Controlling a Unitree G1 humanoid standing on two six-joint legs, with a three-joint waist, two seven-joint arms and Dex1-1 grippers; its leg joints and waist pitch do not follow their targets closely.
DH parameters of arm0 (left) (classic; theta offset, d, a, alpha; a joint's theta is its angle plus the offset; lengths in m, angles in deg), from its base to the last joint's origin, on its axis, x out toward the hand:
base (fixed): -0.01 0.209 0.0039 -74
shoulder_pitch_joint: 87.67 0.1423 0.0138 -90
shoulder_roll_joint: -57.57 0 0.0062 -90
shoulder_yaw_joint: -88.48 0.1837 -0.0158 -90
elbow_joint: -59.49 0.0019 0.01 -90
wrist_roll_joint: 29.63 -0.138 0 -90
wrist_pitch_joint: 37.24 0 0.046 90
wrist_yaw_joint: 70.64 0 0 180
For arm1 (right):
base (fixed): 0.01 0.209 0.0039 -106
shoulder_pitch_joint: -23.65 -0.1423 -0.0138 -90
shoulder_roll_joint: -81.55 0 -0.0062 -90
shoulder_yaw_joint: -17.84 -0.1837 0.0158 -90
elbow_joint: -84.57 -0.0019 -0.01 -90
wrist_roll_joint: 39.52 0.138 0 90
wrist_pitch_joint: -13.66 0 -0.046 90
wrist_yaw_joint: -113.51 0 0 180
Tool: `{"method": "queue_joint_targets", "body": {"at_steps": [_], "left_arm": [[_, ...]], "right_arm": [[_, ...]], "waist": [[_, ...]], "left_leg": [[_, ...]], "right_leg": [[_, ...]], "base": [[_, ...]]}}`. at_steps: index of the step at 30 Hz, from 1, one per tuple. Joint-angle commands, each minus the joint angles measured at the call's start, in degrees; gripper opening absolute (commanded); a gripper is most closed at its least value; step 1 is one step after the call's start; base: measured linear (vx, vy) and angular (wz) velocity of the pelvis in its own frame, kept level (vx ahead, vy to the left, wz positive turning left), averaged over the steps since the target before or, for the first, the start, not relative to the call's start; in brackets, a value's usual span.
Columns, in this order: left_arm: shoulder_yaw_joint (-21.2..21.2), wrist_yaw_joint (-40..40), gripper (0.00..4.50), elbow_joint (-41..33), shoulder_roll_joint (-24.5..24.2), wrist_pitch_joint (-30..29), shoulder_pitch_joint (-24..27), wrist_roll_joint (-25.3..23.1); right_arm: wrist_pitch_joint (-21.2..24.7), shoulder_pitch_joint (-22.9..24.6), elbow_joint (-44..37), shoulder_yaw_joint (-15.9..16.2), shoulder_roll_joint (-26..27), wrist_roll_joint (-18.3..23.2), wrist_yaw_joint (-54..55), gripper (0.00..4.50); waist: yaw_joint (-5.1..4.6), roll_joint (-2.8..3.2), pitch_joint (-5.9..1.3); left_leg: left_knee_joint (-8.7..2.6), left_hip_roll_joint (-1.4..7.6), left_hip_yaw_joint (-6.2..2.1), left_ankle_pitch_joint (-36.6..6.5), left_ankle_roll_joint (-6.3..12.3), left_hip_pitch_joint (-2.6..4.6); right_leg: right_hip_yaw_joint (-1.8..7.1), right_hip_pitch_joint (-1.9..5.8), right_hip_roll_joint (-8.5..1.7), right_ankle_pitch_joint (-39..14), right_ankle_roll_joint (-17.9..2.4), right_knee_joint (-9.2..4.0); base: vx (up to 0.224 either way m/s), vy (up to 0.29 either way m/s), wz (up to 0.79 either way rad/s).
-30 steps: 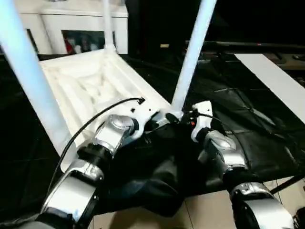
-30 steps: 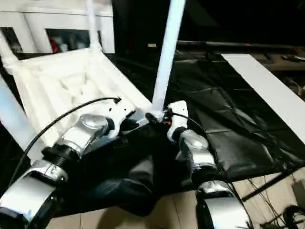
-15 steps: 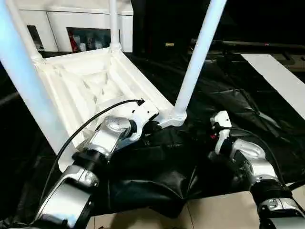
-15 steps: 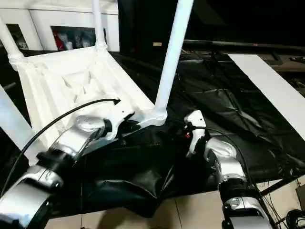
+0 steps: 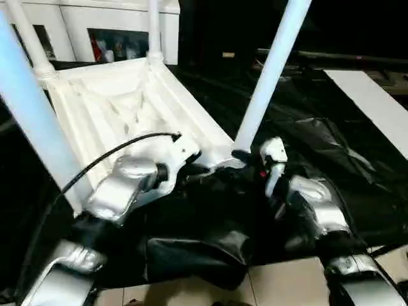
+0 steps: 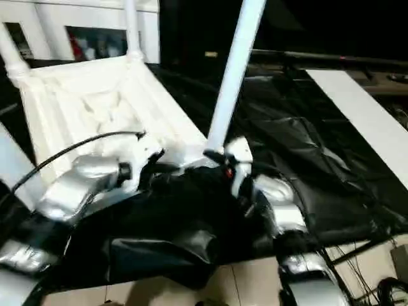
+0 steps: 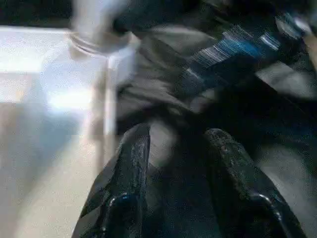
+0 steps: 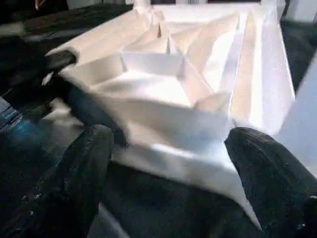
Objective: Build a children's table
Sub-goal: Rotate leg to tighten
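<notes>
The children's table lies upside down on the black sheet, its white top (image 5: 121, 108) with the ribbed underside facing up. White legs stand in its corner sockets: one at the near right corner (image 5: 271, 76), one close at my left (image 5: 29, 121), and others at the far corners (image 5: 154, 32). My left gripper (image 5: 194, 169) sits at the top's near edge, just left of that near right socket. Its fingers (image 7: 133, 163) stand apart over the black sheet with nothing between them. My right gripper (image 5: 245, 167) is open wide at the socket corner, and the top's corner (image 8: 163, 114) lies ahead between its fingers (image 8: 89, 163).
A crumpled black sheet (image 5: 331, 146) covers the work surface and hangs over its near edge above the tiled floor (image 5: 280, 280). A flat white board (image 5: 376, 102) lies at the right. A white cabinet (image 5: 108, 25) stands behind the table.
My right gripper had drawn away to the right half a second ago and has come back to the near right corner socket. The left arm has pulled slightly back toward me.
</notes>
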Motion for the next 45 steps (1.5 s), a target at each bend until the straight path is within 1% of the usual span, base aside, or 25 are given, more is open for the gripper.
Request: {"method": "queue_joint_targets", "body": {"at_steps": [1,2,4,5,7,10,12,16,19,20,22,23,25,27,28,29,30,32,33,34,35,37,39,42,45], "left_arm": [[2.3,3.5,2.25,-6.7,-2.4,-4.3,2.0,1.8],[2.5,3.8,2.25,-7.6,-2.7,-4.9,2.3,2.0],[2.5,3.3,2.45,-8.9,-3.1,-5.9,2.9,1.9],[2.3,2.6,2.55,-9.0,-2.9,-6.2,3.0,1.7],[2.5,1.7,2.72,-9.3,-2.6,-6.6,3.2,1.0],[3.0,-0.1,2.89,-9.5,-1.9,-6.8,3.1,0.0],[3.4,0.0,3.08,-10.6,-1.6,-7.8,3.3,0.8],[3.2,1.1,3.31,-11.4,-1.4,-6.3,3.8,2.2],[2.3,2.4,3.63,-11.7,-1.4,-4.0,4.2,3.8],[1.7,3.0,3.63,-11.8,-1.2,-3.5,4.5,4.7],[1.3,4.7,3.73,-12.0,-1.4,-2.1,4.9,6.0],[1.2,5.4,3.89,-12.1,-1.3,-1.7,5.2,6.5],[1.4,6.3,4.05,-12.6,-1.5,-1.5,5.5,7.0],[1.7,6.7,4.2,-13.3,-1.7,-1.8,5.8,7.2],[2.0,6.8,4.41,-14.1,-1.7,-1.8,6.2,7.5],[2.0,6.8,4.46,-14.2,-1.6,-1.8,6.2,7.5],[1.9,6.5,4.46,-14.2,-1.5,-1.7,6.3,7.9],[1.8,6.4,4.48,-14.1,-1.3,-1.4,6.4,8.5],[1.8,6.5,4.48,-14.0,-1.3,-1.2,6.6,8.7],[1.7,6.5,4.48,-14.0,-1.4,-1.1,6.6,8.8],[1.6,6.5,4.48,-13.7,-1.5,-1.0,6.7,8.9],[1.6,6.7,4.48,-13.2,-2.0,-0.8,6.9,9.0],[1.5,7.1,4.48,-13.0,-2.4,-0.9,7.0,9.0],[1.4,7.6,4.48,-13.1,-3.2,-1.3,7.3,9.3],[0.6,9.6,4.48,-14.7,-5.7,-2.5,8.1,11.1]], "right_arm": [[-0.5,-1.5,1.9,-0.3,0.6,-0.4,0.8,3.99],[-0.5,-1.7,2.1,-0.3,0.9,-0.5,0.9,3.99],[-0.8,-2.5,2.9,-0.1,1.7,-0.7,1.2,3.99],[-1.2,-3.0,3.7,0.0,2.2,-0.9,1.5,3.99],[-2.5,-4.1,5.3,0.2,3.2,-1.4,2.5,3.99],[-4.5,-5.9,8.2,-0.1,4.8,-2.8,7.6,3.99],[-5.4,-7.5,10.7,-0.9,6.3,-3.2,11.4,3.99],[-6.1,-9.8,14.2,-2.2,7.8,-3.9,18.4,3.99],[-6.6,-11.4,16.8,-3.0,7.8,-4.7,23.3,3.99],[-6.7,-12.2,18.0,-3.6,7.6,-4.9,25.8,3.99],[-7.0,-13.4,19.8,-4.6,7.1,-4.8,29.2,3.99],[-7.0,-13.9,20.6,-5.0,6.7,-4.9,30.8,3.99],[-7.4,-14.8,22.3,-5.5,6.1,-5.3,33.6,3.99],[-7.4,-15.3,23.3,-5.7,5.4,-5.8,35.8,3.99],[-7.3,-16.0,24.7,-5.8,4.2,-6.8,39.8,3.99],[-7.3,-16.0,24.7,-5.8,4.1,-6.8,40.0,3.99],[-7.3,-16.4,25.5,-6.0,3.6,-7.1,41.9,3.99],[-7.2,-16.9,26.6,-6.3,2.6,-7.5,44.5,3.99],[-7.2,-17.0,26.9,-6.4,2.3,-7.6,45.1,3.99],[-7.2,-17.1,27.2,-6.5,2.1,-7.8,45.4,3.99],[-7.2,-17.2,27.4,-6.4,1.8,-8.1,45.8,3.99],[-7.5,-17.3,27.9,-6.2,1.5,-8.4,46.3,3.99],[-7.7,-17.4,28.2,-6.2,1.4,-8.3,46.3,3.99],[-8.0,-17.3,28.5,-6.3,1.4,-8.4,46.6,3.99],[-8.2,-17.4,28.9,-6.4,1.4,-8.6,47.2,3.99]], "waist": [[0.16,0.22,-3.56],[0.14,0.39,-3.58],[0.02,0.42,-3.56],[0.03,0.28,-3.55],[-0.02,0.31,-3.58],[-0.03,0.37,-3.55],[-0.03,0.33,-3.6],[-0.06,0.29,-3.75],[-0.02,0.25,-3.8],[-0.08,0.18,-3.8],[0.0,0.21,-3.71],[0.09,0.3,-3.7],[0.12,0.32,-3.7],[0.17,0.26,-3.63],[0.24,0.11,-3.59],[0.43,0.1,-3.54],[0.77,0.25,-3.47],[1.22,0.22,-3.31],[1.32,0.22,-3.27],[1.37,-0.01,-3.29],[1.45,-0.04,-3.29],[1.34,-0.1,-3.38],[1.13,-0.14,-3.42],[1.04,-0.14,-3.52],[0.94,-0.1,-3.5]], "left_leg": [[-3.16,1.2,0.52,-5.7,3.23,0.53],[-3.23,1.32,0.41,-5.5,3.05,0.51],[-3.15,1.11,0.55,-5.3,2.95,0.52],[-3.11,1.07,0.59,-5.1,2.96,0.48],[-3.09,1.08,0.57,-5.0,2.83,0.47],[-3.14,1.02,0.54,-5.7,1.99,0.53],[-3.09,0.93,0.57,-5.5,1.53,0.54],[-2.99,0.81,0.64,-4.2,1.3,0.51],[-2.91,0.69,0.71,-3.8,1.48,0.52],[-2.91,0.68,0.72,-3.9,1.56,0.5],[-2.92,0.66,0.79,-4.7,0.98,0.64],[-2.94,0.72,0.8,-5.6,0.6,0.77],[-2.9,0.74,0.83,-6.2,0.24,0.74],[-2.88,0.75,0.83,-6.5,-0.05,0.67],[-2.85,0.73,0.88,-6.9,-0.08,0.7],[-2.85,0.69,0.89,-7.2,-0.51,0.74],[-2.78,0.68,1.06,-8.4,-0.91,1.06],[-2.79,0.72,1.25,-10.3,-1.33,1.4],[-2.83,0.74,1.24,-10.7,-1.55,1.33],[-2.79,0.72,1.21,-11.2,-1.9,1.03],[-2.79,0.69,1.19,-11.6,-2.21,0.92],[-2.76,0.61,1.06,-11.5,-2.4,0.55],[-2.68,0.6,1.02,-11.4,-2.37,0.43],[-2.57,0.62,1.08,-10.4,-2.02,0.37],[-2.59,0.6,1.07,-10.2,-2.12,0.34]], "right_leg": [[2.3,3.45,-3.64,-5.8,-13.8,-3.13],[2.31,3.51,-3.77,-5.5,-14.1,-2.96],[2.32,3.44,-3.52,-4.8,-14.2,-2.97],[2.34,3.51,-3.52,-4.2,-14.2,-2.94],[2.34,3.53,-3.6,-4.1,-14.2,-2.89],[2.35,3.52,-3.63,-5.8,-13.5,-3.03],[2.4,3.53,-3.59,-5.9,-13.0,-2.93],[2.42,3.57,-3.45,-3.7,-13.0,-2.54],[2.39,3.6,-3.32,-2.1,-12.8,-2.37],[2.39,3.58,-3.32,-2.2,-12.7,-2.39],[2.4,3.4,-3.29,-3.3,-12.5,-2.46],[2.39,3.32,-3.25,-4.0,-12.1,-2.49],[2.42,3.25,-3.24,-4.2,-11.8,-2.43],[2.44,3.23,-3.2,-4.4,-11.4,-2.38],[2.44,3.19,-3.18,-4.9,-11.1,-2.46],[2.46,3.08,-3.18,-6.2,-10.6,-2.5],[2.52,2.74,-3.14,-7.6,-10.2,-2.71],[2.54,2.35,-2.91,-9.3,-9.6,-2.94],[2.54,2.34,-2.88,-9.9,-9.2,-2.94],[2.55,2.5,-2.89,-11.1,-8.6,-2.92],[2.57,2.51,-2.92,-12.3,-7.9,-3.01],[2.58,2.65,-2.99,-13.0,-7.3,-2.97],[2.57,2.66,-2.99,-13.1,-6.9,-2.97],[2.54,2.69,-2.94,-11.5,-7.3,-2.77],[2.5,2.7,-2.87,-11.2,-7.5,-2.66]], "base": [[0.0,0.0,0.0],[0.0,0.0,0.0],[0.0,0.0,0.0],[0.0,0.0,0.0],[0.0,0.0,0.0],[0.0,0.0,0.0],[0.0,0.0,0.0],[0.0,0.0,0.0],[0.0,0.0,0.0],[0.0,0.0,0.0],[0.0,0.0,0.0],[0.0,0.0,0.0],[0.0,0.0,0.0],[0.0,0.0,0.0],[0.0,0.0,0.0],[0.0,0.0,0.0],[0.0,0.0,0.0],[0.0,0.0,0.0],[0.0,0.0,0.0],[0.0,0.0,0.0],[0.0,0.0,0.0],[0.0,0.0,0.0],[0.0,0.0,0.0],[0.0,0.0,0.0],[0.0,0.0,0.0]]}}
